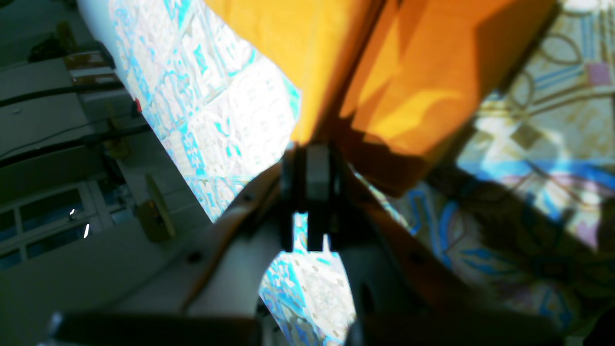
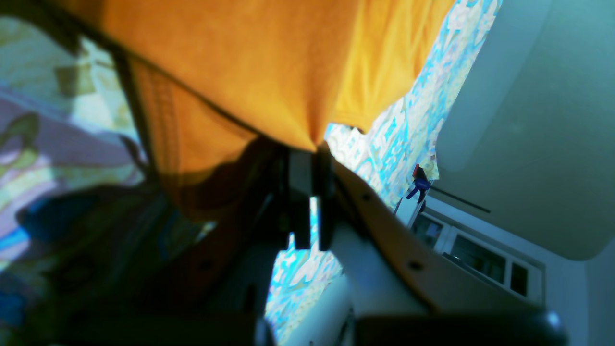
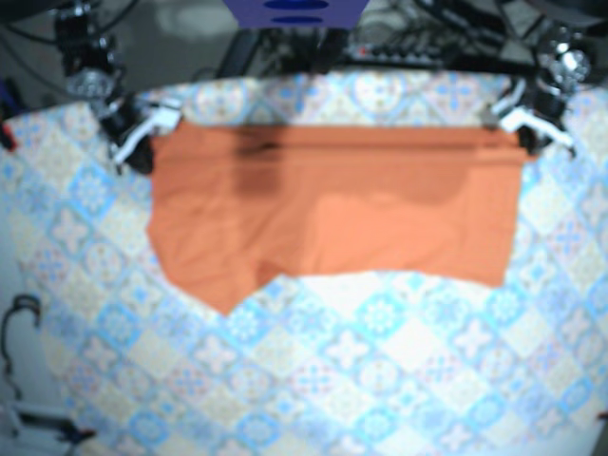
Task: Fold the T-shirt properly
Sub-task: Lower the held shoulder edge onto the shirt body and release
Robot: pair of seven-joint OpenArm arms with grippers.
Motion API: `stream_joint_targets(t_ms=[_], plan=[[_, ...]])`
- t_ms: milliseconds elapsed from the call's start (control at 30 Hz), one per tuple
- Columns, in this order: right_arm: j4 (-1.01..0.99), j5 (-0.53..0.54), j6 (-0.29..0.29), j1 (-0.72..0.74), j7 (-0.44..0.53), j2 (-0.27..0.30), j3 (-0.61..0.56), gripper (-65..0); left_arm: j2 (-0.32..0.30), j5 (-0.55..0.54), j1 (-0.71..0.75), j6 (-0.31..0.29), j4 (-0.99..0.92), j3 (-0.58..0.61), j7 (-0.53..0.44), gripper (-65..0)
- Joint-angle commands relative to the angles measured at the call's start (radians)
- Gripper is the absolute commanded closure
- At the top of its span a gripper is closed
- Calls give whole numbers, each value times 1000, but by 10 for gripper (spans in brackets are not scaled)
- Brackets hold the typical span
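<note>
Orange T-shirt (image 3: 332,218) spread wide over the far half of the counter (image 3: 380,380), long side toward the near edge. Its far edge runs straight and taut, parallel to the counter's far edge. A darker band lies just under that edge, so the fabric looks doubled there; base view is too blurred to be sure. The near edge is uneven: fairly straight on the left-arm side, dropping to a pointed flap on the right-arm side, toward the counter's middle.

Right tool (image 3: 138,142) sits at the counter's far corner on its own side, closed onto the T-shirt's far corner. The right wrist view shows the jaws narrow, with orange fabric bunched and pinched at the tips and fanning out from them. A seam line shows on the shaded part.

Left tool (image 3: 521,128) is at the opposite far corner of the counter, likewise clamped on the T-shirt's other far corner. In the left wrist view the jaws are nearly together and fabric gathers into the tips. A fold crease splits the orange into a lit panel and a shaded one.

The counter is covered by a tile-patterned cloth (image 3: 313,370), blue and beige on white, bare over the whole near half. A red and blue clamp (image 2: 419,185) grips the counter's edge in the right wrist view. A dark cable (image 3: 14,323) loops just off the counter's near corner on the right-arm side.
</note>
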Motion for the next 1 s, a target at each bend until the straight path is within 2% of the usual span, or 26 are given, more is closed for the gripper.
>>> stream_joint_targets(t_ms=[0, 667, 967], plan=[[9, 5, -18, 3, -10, 18, 12, 0, -22, -3, 0, 23, 5, -16, 6, 0], [-42, 5, -18, 1, -10, 18, 7, 0, 7, -1, -29, 23, -60, -12, 2, 0], [-40, 5, -18, 3, -10, 17, 6, 0, 7, -1, -35, 23, -60, -18, 3, -53]])
